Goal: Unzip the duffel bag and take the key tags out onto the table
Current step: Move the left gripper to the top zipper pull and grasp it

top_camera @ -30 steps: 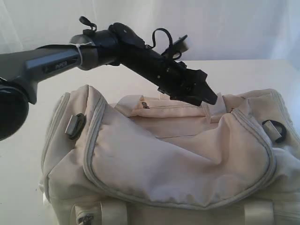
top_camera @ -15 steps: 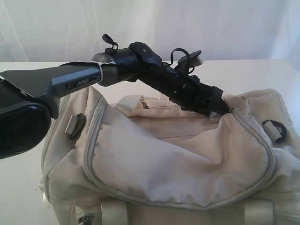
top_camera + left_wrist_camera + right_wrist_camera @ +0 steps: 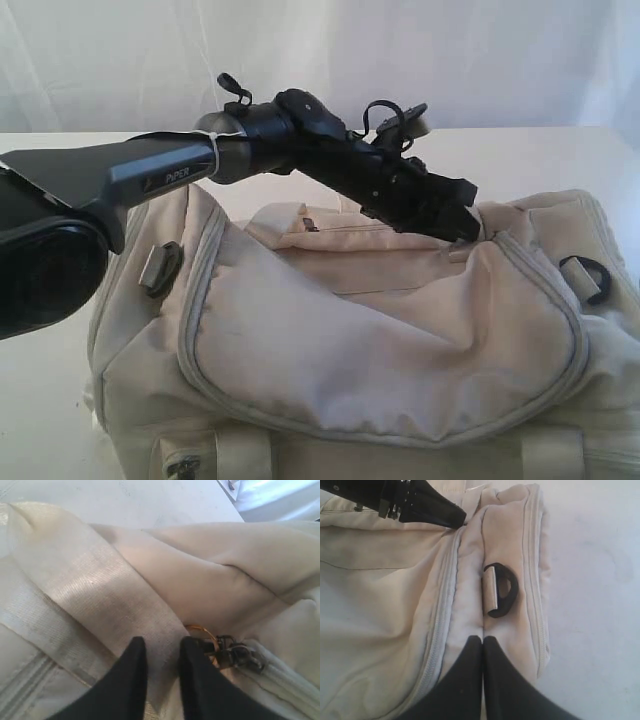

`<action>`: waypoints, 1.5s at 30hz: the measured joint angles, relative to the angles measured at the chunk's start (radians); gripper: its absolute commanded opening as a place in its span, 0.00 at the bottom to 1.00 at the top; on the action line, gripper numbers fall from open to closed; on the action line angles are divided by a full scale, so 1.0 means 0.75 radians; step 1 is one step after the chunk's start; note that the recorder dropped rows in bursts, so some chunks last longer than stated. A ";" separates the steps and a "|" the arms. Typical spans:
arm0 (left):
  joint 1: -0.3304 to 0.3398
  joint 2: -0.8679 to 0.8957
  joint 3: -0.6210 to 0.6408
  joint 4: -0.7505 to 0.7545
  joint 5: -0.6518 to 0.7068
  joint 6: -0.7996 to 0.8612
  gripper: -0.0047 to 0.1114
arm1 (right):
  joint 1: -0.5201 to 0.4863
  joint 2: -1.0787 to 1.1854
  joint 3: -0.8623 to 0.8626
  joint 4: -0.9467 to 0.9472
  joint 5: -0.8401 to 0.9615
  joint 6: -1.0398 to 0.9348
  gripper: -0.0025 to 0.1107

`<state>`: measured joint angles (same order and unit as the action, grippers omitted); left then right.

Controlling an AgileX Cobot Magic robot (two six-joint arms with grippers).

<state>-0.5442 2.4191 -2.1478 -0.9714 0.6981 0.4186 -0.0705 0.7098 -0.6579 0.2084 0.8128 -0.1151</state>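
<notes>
duffel bag (image 3: pixel 380 350) lay on the desk (image 3: pixel 540 160). exterior view showed only the left arm (image 3: pixel 170 175) reaching over its top. left wrist view alone showed left fingers (image 3: pixel 131 675) narrowly parted astride a webbing handle (image 3: pixel 90 595), beside a gold ring (image 3: pixel 206 632); grip undetermined. right wrist view alone showed right fingers (image 3: pixel 495 680) pressed together, empty, near a black strap ring (image 3: pixel 501 590) and closed zip (image 3: pixel 440 625).

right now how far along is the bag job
Nothing done: the zipper on the duffel bag looks closed. In hand: left gripper sits open beside the zipper pull; right gripper, shut, is at the bag's end. Left: unzip, take out the key tags, unseen.
</notes>
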 measured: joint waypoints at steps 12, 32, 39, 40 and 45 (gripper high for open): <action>0.108 -0.140 0.000 0.000 0.116 0.017 0.04 | 0.000 0.021 0.000 0.000 -0.001 -0.002 0.02; 0.043 -0.022 0.009 -0.009 0.144 0.006 0.64 | 0.000 0.081 -0.008 0.017 0.010 -0.005 0.02; 0.026 0.007 0.009 -0.069 0.019 0.003 0.58 | 0.000 0.081 -0.008 0.019 0.017 -0.008 0.02; 0.026 0.010 0.009 -0.069 0.016 0.003 0.49 | 0.000 0.081 -0.008 0.019 0.017 -0.009 0.02; 0.026 0.013 0.009 -0.071 0.016 0.003 0.04 | 0.000 0.081 -0.008 0.019 0.017 -0.009 0.02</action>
<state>-0.5249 2.4288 -2.1414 -1.0245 0.7098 0.4211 -0.0705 0.7706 -0.6639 0.2228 0.8258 -0.1219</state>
